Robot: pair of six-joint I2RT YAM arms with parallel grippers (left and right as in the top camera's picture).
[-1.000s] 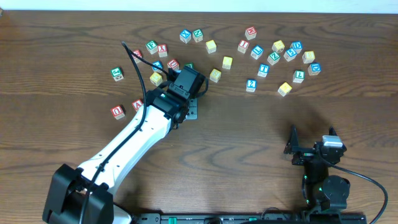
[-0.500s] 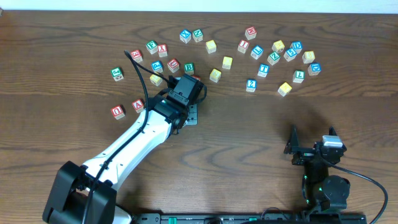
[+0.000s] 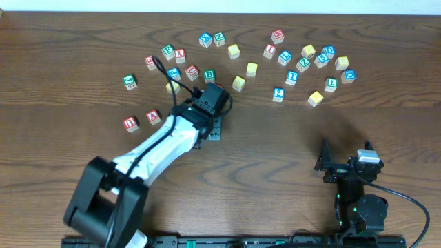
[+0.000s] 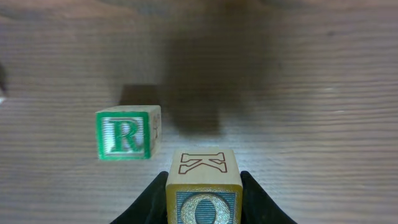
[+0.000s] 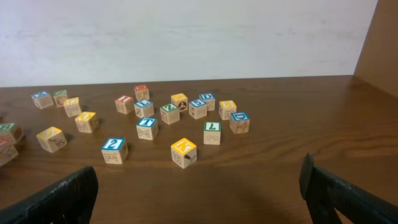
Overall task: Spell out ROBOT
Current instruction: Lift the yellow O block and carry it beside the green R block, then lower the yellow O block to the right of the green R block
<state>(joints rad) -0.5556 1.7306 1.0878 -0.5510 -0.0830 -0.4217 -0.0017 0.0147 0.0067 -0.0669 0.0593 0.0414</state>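
Step in hand: 2nd letter. Left gripper (image 4: 203,194) is closed on the O cube (image 4: 203,210), just beside the R cube (image 4: 126,135), which lies on the table (image 4: 311,93). Nxt move, I think: lower it to the right of R cube, same line, then let go. Right gripper (image 5: 199,196) is wide open, empty.

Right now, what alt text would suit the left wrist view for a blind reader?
The left end effector grips a wooden cube showing a yellow O in front and an outlined K on top. A green R cube stands apart on the table, ahead and toward the frame's left.
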